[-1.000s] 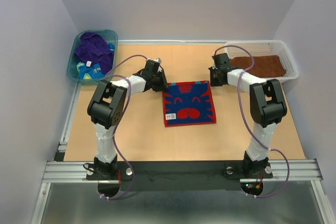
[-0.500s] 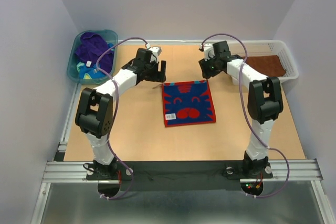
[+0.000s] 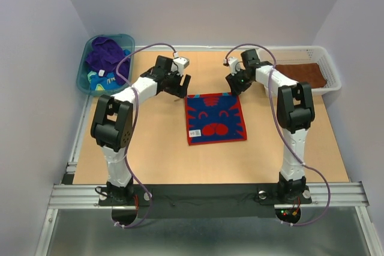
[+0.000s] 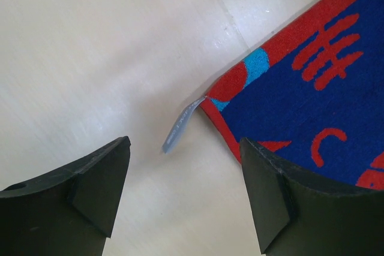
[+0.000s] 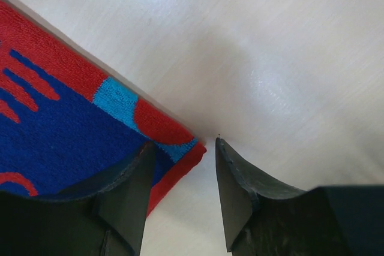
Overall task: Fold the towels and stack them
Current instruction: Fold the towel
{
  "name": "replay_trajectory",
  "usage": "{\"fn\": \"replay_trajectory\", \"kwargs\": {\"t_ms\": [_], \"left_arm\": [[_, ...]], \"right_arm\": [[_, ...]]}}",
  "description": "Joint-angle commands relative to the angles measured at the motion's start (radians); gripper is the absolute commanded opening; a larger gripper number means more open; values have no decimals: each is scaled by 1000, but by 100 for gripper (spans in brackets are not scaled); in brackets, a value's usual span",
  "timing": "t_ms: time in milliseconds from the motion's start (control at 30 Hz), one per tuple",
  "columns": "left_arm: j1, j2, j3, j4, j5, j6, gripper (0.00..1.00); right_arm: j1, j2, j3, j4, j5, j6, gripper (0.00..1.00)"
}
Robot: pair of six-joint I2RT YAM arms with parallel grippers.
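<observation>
A blue towel with red marks (image 3: 215, 117) lies flat in the middle of the table. My left gripper (image 3: 180, 89) is open just off its far left corner; the left wrist view shows that corner (image 4: 219, 94) with a small grey tag (image 4: 179, 126) between the jaws. My right gripper (image 3: 235, 86) is open over the far right corner (image 5: 180, 142), one finger above the cloth, one above bare table. A brown towel (image 3: 300, 73) lies in the white basket (image 3: 331, 76). Purple (image 3: 107, 55) and teal-and-yellow (image 3: 96, 78) towels lie in the teal tub (image 3: 86, 63).
The tub stands at the far left corner, the basket at the far right. A white label (image 3: 194, 132) shows on the towel's near left part. Grey walls close the table on three sides.
Both grippers have opened and turned at the far corners of the blue towel. The towel has not moved.
</observation>
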Motion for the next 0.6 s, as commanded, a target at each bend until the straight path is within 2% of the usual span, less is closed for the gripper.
{"fn": "replay_trajectory", "kwargs": {"t_ms": [0, 167, 400, 567], "left_arm": [[3, 13, 60, 34, 70, 74, 84], [3, 63, 95, 25, 99, 133, 82], [3, 158, 172, -48, 122, 174, 75], [3, 202, 232, -61, 148, 168, 70]], "right_arm": [[-20, 35, 59, -33, -51, -39, 50], [-39, 69, 69, -50, -91, -58, 48], [-50, 104, 63, -90, -111, -78, 24], [-50, 118, 63, -108, -131, -81, 13]]}}
